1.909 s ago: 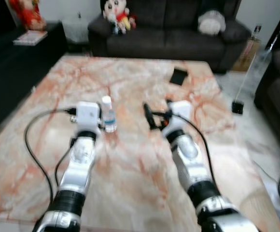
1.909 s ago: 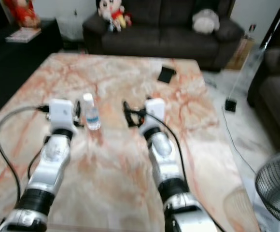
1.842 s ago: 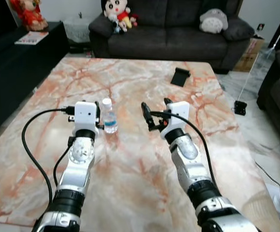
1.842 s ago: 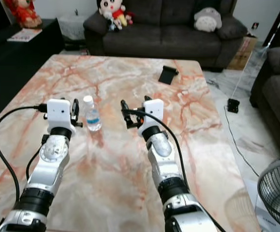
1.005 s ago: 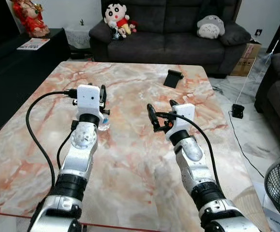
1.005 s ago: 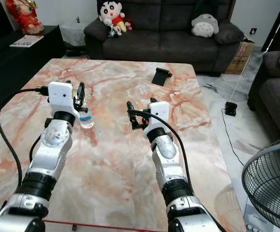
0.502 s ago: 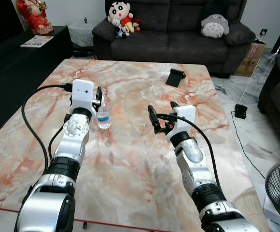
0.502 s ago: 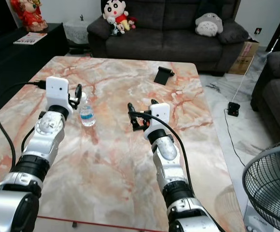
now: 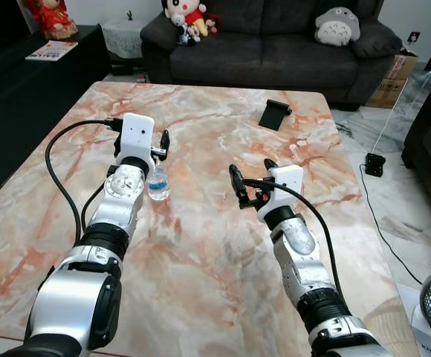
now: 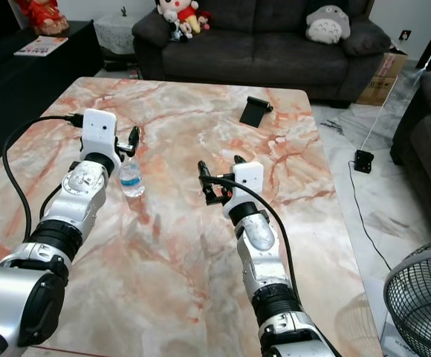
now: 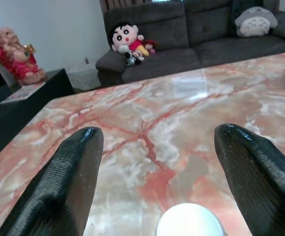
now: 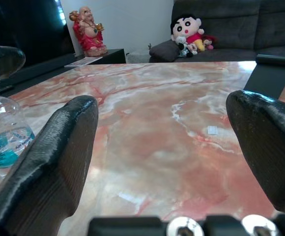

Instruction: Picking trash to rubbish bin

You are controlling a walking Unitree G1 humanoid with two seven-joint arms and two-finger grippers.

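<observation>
Left eye view: a small water bottle (image 9: 157, 183) stands upright on the marble tabletop (image 9: 201, 253), left of centre. The left gripper (image 9: 161, 146) hovers directly above its white cap (image 11: 189, 221), jaws released and spread to either side, not touching (the left wrist view confirms the gap). To the right, well apart from the bottle, the right gripper (image 9: 250, 184) is held above the tabletop with jaws released, grasping nothing. A black phone stand (image 9: 274, 114) sits toward the far right edge. A dark sofa (image 9: 275, 44) with plush toys stands beyond.
</observation>
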